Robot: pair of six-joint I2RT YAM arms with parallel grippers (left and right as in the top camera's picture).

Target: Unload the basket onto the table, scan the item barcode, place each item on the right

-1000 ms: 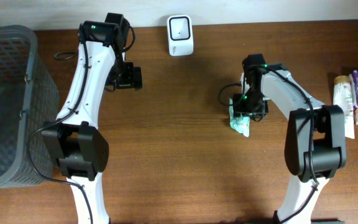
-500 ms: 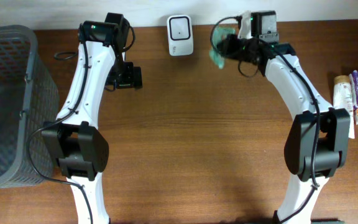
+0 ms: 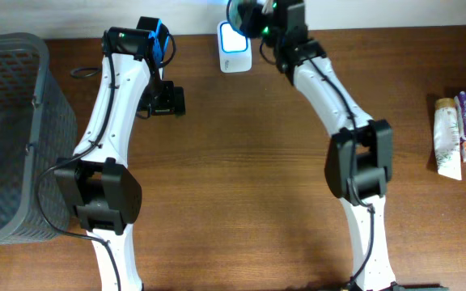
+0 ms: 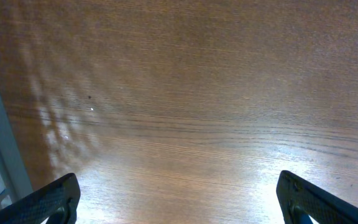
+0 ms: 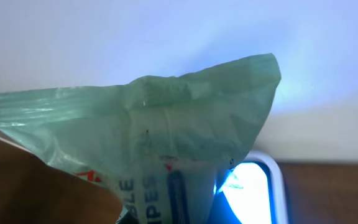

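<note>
The right claw (image 3: 251, 16), clamped on the green wipes pack (image 5: 148, 155), has swung it off the bench (image 3: 241, 178) up over the scanner (image 3: 235, 44), now glowing blue, so a read seems underway, though the barcode itself is hidden; the left claw (image 4: 179, 199) hangs apart.

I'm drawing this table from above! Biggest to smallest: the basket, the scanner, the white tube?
1. Gray basket, biggest by far, even cut off at the edge.
2-3. White tube and barcode scanner: too alike to rank. The tube is longer but thinner, and the scanner's top is partly hidden.
</note>
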